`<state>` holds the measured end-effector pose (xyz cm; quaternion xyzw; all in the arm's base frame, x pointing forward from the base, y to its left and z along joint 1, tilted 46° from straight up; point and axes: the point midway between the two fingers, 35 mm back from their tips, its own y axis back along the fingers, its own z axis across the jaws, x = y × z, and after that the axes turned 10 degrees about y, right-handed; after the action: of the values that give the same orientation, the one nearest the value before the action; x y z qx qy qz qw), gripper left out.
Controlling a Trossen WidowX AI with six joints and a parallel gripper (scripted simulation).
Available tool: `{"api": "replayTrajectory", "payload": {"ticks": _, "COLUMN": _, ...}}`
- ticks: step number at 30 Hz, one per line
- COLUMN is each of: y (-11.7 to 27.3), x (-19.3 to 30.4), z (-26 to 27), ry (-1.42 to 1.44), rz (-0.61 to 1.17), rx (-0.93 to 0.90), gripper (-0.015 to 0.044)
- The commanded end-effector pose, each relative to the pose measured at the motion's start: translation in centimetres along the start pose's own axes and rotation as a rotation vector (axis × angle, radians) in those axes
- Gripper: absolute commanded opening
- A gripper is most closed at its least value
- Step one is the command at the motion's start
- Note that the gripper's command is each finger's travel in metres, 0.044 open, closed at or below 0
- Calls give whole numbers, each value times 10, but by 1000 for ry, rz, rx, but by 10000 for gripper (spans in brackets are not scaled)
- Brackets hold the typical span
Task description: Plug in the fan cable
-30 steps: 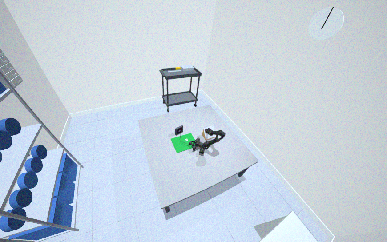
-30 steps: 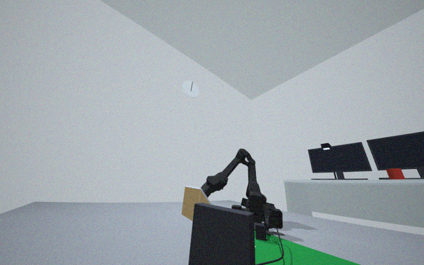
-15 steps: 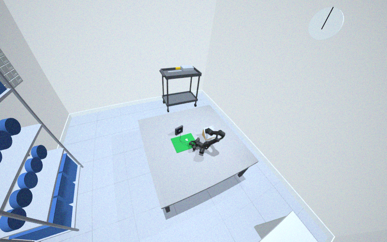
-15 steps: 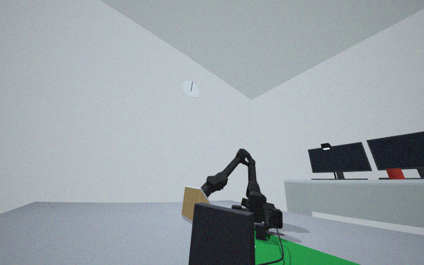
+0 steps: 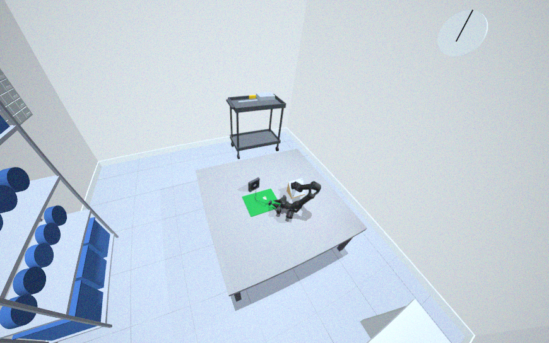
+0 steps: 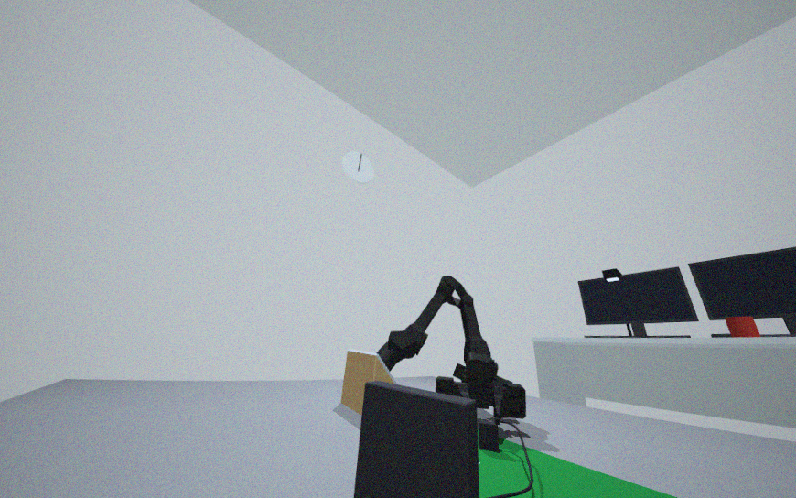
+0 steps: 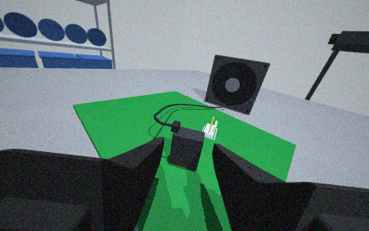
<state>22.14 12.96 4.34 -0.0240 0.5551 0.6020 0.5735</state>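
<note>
The black plug [image 5: 269, 202] [image 6: 489, 437] [image 7: 186, 149] is a dark block on the green board [image 5: 252, 209] [image 6: 563, 472] [image 7: 110, 115]; whether its underside touches the board is unclear. My gripper [image 5: 274, 203] [image 6: 490, 414] [image 7: 188, 145] is open, its fingers on either side of the plug with green showing in the gaps. The white header [image 5: 264, 198] [image 7: 207, 129] with yellowish pins stands bare, beyond the plug and to its right in the wrist view. The cable [image 6: 532, 470] [image 7: 187, 104] loops from the plug to the black fan [image 5: 253, 185] [image 6: 419, 440] [image 7: 232, 85], which stands behind the board.
A tan and white block [image 6: 359, 378] stands beside the arm. The table [image 5: 242, 258] carries everything. A dark cart [image 5: 255, 139] stands beyond the table, and a shelf with blue bins [image 5: 91, 262] [image 7: 19, 59] stands to the side.
</note>
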Motion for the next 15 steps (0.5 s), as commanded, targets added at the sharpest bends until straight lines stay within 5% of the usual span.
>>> {"api": "replayTrajectory", "payload": {"ticks": 1, "y": 13, "x": -5, "z": 2, "ry": -8, "rz": -1, "rx": -5, "gripper": 205}}
{"api": "replayTrajectory", "payload": {"ticks": 15, "y": 52, "x": -23, "z": -4, "ry": -8, "rz": -3, "rx": -8, "gripper": 205}}
